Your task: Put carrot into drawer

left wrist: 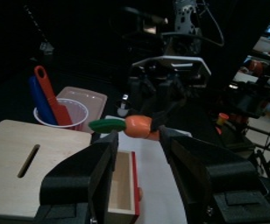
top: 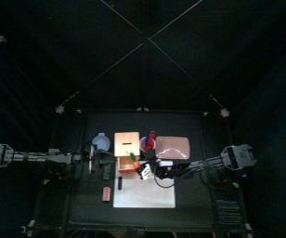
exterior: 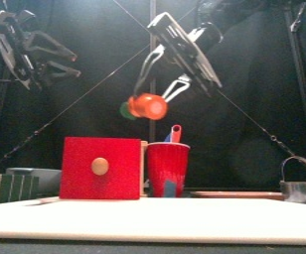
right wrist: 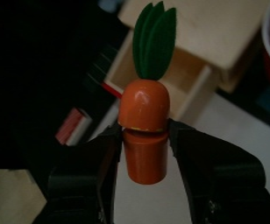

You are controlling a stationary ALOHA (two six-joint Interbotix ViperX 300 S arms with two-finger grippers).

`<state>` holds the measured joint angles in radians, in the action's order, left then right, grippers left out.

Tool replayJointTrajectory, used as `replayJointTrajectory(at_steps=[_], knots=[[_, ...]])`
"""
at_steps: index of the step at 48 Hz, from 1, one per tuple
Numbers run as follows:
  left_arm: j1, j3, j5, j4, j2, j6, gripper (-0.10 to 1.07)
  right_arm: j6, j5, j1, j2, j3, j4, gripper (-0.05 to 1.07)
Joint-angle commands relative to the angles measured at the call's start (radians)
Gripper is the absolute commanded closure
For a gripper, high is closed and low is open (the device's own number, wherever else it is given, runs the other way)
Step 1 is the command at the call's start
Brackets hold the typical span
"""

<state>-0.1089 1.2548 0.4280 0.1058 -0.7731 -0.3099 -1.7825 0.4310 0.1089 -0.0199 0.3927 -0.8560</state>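
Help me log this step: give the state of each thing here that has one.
carrot: in the air, clamped, not in the drawer yet.
right claw: shut on the carrot.
left claw: open, empty, off to the left.
drawer: pulled open.
red cup: standing upright.

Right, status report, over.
Right gripper shut on carrot, held in the air. Left gripper open, empty, beside drawer, which stands open. Red cup close by; nothing blocking the drawer.
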Motion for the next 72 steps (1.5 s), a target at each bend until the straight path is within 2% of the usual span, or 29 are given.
replayJointTrajectory(at_steps=[1, 7, 15, 25, 40, 72], knots=[[-0.003, -0.008, 0.008, -0.009, 0.002, -0.002, 0.17, 0.0, -0.06, -0.037, -0.005, -0.049, -0.049, 0.38], [-0.003, -0.002, 0.008, -0.015, 0.002, -0.002, 0.17, 0.0, -0.129, -0.078, -0.06, -0.074, -0.084, 0.38], [-0.005, 0.003, 0.008, -0.017, 0.002, 0.0, 0.17, 0.0, -0.146, -0.109, -0.104, -0.081, -0.155, 0.38], [-0.005, 0.005, 0.009, -0.015, 0.002, 0.002, 0.17, -0.002, -0.15, -0.112, -0.109, -0.08, -0.209, 0.35], [-0.003, 0.005, 0.009, -0.017, 0.002, 0.0, 0.17, 0.0, -0.189, -0.107, -0.132, -0.067, -0.249, 0.24], [-0.003, 0.005, 0.008, -0.025, 0.002, -0.003, 0.17, 0.0, -0.196, -0.101, -0.132, -0.041, -0.276, 0.22]])
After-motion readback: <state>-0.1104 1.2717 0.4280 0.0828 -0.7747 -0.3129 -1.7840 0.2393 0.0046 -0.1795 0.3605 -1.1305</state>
